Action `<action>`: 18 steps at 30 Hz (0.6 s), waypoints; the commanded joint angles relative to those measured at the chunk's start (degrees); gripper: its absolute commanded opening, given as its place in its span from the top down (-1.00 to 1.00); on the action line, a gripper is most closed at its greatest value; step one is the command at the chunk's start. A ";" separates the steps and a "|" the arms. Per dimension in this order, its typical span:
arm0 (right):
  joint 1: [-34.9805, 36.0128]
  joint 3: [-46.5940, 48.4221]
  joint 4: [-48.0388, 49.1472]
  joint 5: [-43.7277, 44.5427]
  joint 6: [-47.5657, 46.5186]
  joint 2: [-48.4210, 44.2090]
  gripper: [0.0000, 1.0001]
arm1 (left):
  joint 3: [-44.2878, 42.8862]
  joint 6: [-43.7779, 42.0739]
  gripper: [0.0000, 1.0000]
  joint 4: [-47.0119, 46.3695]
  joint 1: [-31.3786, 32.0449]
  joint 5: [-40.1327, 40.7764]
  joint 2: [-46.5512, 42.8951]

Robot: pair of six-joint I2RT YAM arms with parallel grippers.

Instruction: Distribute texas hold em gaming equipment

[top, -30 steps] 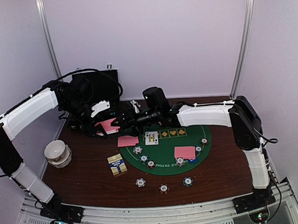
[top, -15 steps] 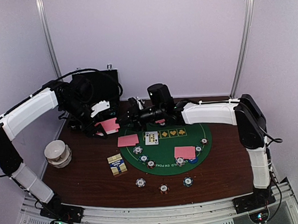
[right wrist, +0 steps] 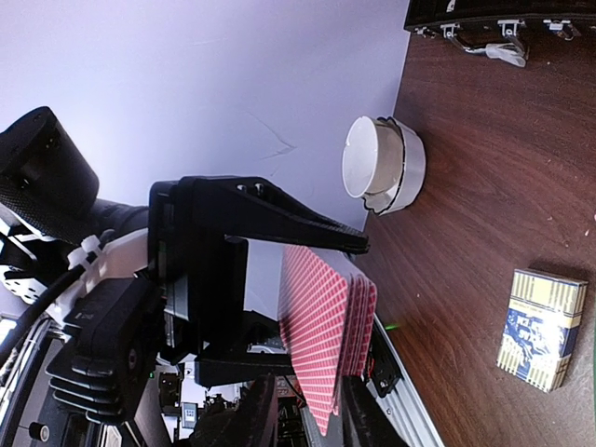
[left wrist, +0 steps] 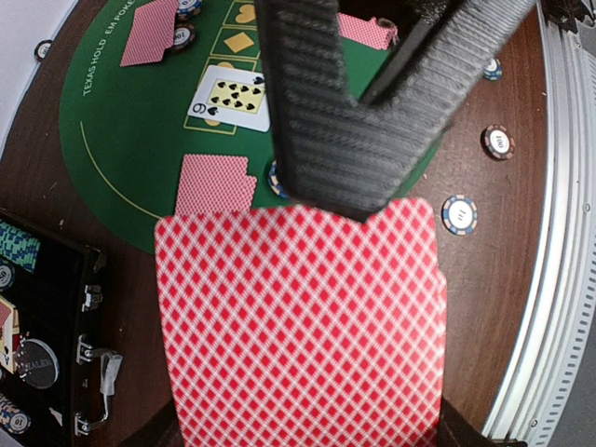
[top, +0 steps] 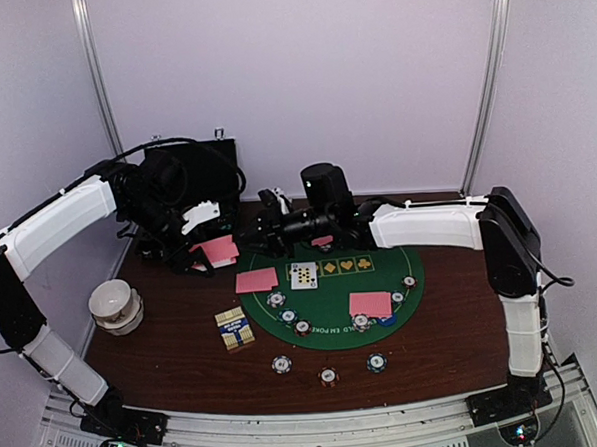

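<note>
Texas hold 'em set-up: a dark wood table (top: 166, 371) carries a round green mat (top: 332, 294), with a black case (top: 201, 169) at the far edge. The left gripper (left wrist: 346, 191) is clamped on a stack of pink cards (left wrist: 298, 326), held above the table left of the mat. The right wrist view shows the stack fanned. The right gripper (top: 267, 228) faces it across a gap, and its grip cannot be told. A white bowl (top: 113, 301) stands near the left edge and a card box (top: 234, 328) lies beside the mat. One face-up card (top: 303, 275) lies on the mat, and three chips (top: 328, 376) dot the near wood.
</note>
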State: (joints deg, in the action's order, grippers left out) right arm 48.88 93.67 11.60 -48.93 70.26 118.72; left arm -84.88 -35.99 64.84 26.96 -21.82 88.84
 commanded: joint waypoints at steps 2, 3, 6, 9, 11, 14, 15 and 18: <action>0.68 -0.35 2.32 -1.16 0.96 -1.31 0.43 | -1.65 -0.84 1.00 -0.24 0.02 -0.57 -0.16; 0.71 -0.28 2.31 -1.23 1.06 -1.08 0.43 | -1.62 -0.77 1.00 -0.24 0.02 -0.61 -0.22; 0.77 -0.24 2.38 -1.43 1.20 -0.53 0.41 | -1.60 -0.82 1.00 -0.16 0.02 -0.65 -0.48; 0.75 -0.10 2.33 -1.52 1.20 -0.20 0.40 | -1.50 -0.79 1.00 -0.24 0.02 -0.51 -0.49; 0.75 0.02 2.37 -1.67 1.28 0.13 0.40 | -1.51 -0.83 1.00 -0.21 0.02 -0.50 -0.52; 0.86 0.20 2.19 -1.93 1.50 0.76 0.40 | -1.59 -0.84 1.00 -0.20 0.02 -0.64 -0.51; 0.91 0.24 2.47 -1.96 1.79 0.97 0.40 | -1.60 -0.84 1.00 -0.21 0.02 -0.65 -0.51; 1.11 0.57 3.58 -2.29 2.62 1.59 0.42 | -1.60 -0.83 1.00 -0.19 0.02 -0.52 -0.57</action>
State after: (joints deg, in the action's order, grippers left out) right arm 49.47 93.67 12.45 -50.13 71.70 119.00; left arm -84.88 -36.16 64.84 26.96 -21.82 88.84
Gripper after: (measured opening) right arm 0.298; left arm 0.675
